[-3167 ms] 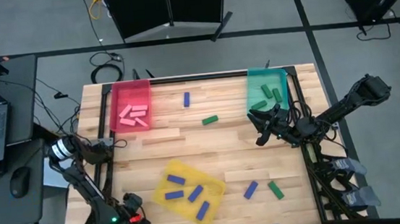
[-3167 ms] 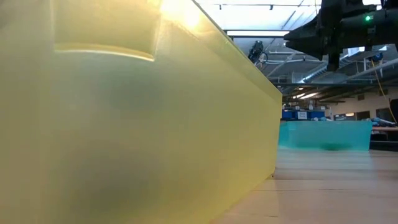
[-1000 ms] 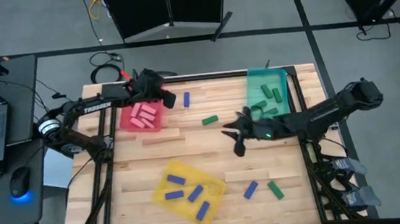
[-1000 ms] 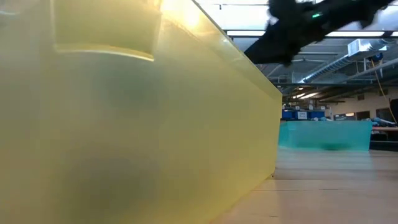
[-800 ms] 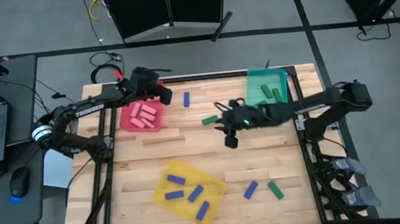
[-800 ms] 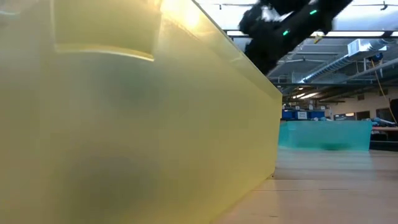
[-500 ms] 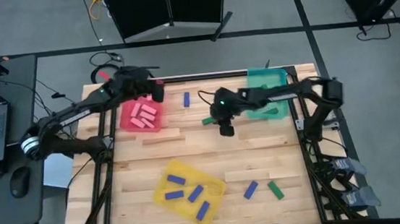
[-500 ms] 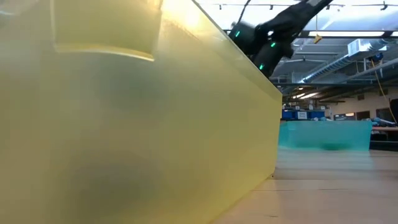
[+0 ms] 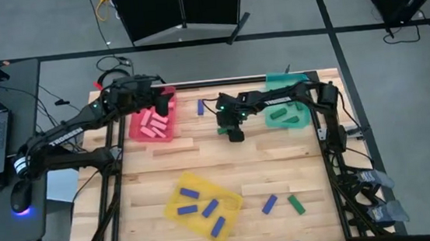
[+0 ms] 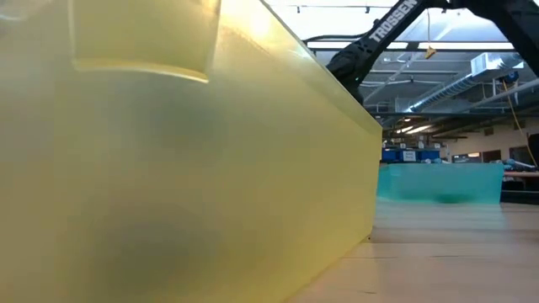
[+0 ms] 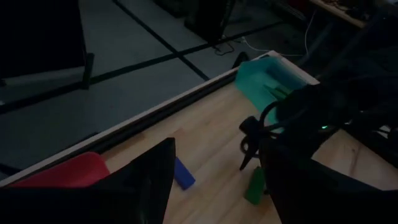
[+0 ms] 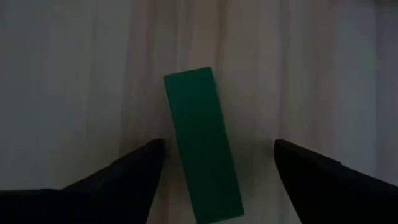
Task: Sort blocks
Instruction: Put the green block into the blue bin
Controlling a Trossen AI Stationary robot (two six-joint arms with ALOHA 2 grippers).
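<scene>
A green block [image 12: 202,143] lies flat on the wooden table, left of the teal tray [image 9: 302,119]. My right gripper [image 12: 219,146] hangs over it, open and pointing steeply down, one finger on each long side and neither touching; the high view shows the gripper [image 9: 233,132] covering most of the block. My left gripper [image 9: 168,101] is open and holds nothing, raised over the far right corner of the red tray [image 9: 134,131], which holds pink blocks [image 9: 151,123]. A loose blue block [image 9: 200,106] lies between the two grippers.
The yellow tray [image 9: 234,205] with several blue blocks sits near the front edge; its wall [image 10: 168,168] fills the low view. A blue block [image 9: 269,204] and a green block [image 9: 296,203] lie loose at the front right. Green blocks lie in the teal tray.
My right gripper has swept from the table's right middle toward the far left, tipped downward and come down over the loose green block. My left gripper has risen and swung from the table's front left toward the red tray's far corner. Only the pink blocks have moved, shifted right with the red tray.
</scene>
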